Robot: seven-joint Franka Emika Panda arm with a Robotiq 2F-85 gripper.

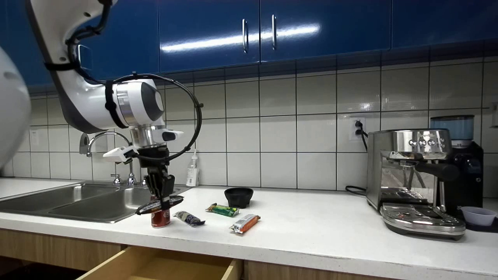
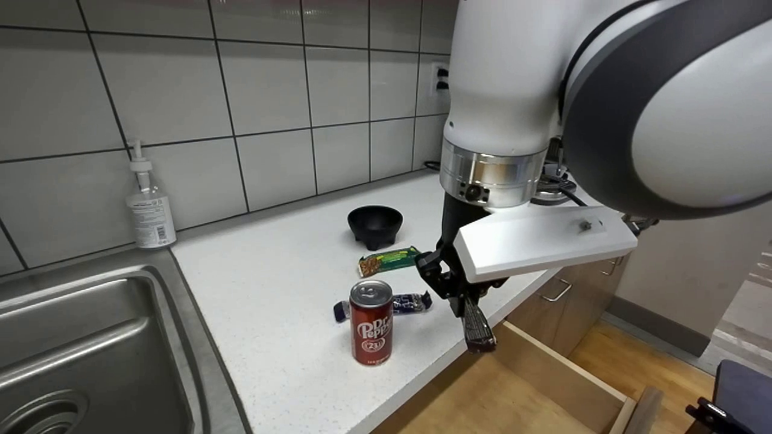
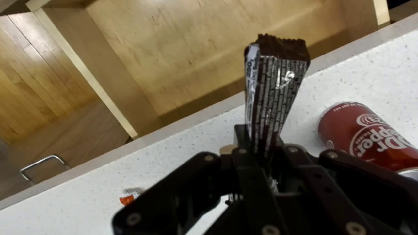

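Brown wrapping with white print covers the bar (image 3: 273, 94) you hold clamped in the hand (image 3: 264, 147). The hand's two fingers (image 1: 165, 203) are drawn together with just the bar's thickness between them, and in an exterior view you see the bar poke out on either side of the grip, one end dipping. You have it in the air near the can (image 2: 371, 325), with a gap between the two. That can stands upright on the bench (image 2: 283, 361), red, its Dr Pepper lettering clear to you in the wrist view.

Just behind the can in an exterior view you find the blue bar (image 2: 411, 303); farther back from the can lies the green bar (image 2: 386, 261), and farther again the bowl (image 2: 375, 226). Your orange bar (image 1: 246, 223) is to the can's right in an exterior view, and a tip of it shows in the wrist view. Left of the can in both exterior views is the sink (image 2: 108, 361); farther back than the can you have the soap bottle (image 2: 152, 217). Lower than the can, beyond the bench edge, the wooden drawer (image 3: 209, 49) stands pulled out. Well to the can's right in an exterior view you see the coffee machine (image 1: 397, 171) and, beyond it, the grinder (image 1: 469, 167).
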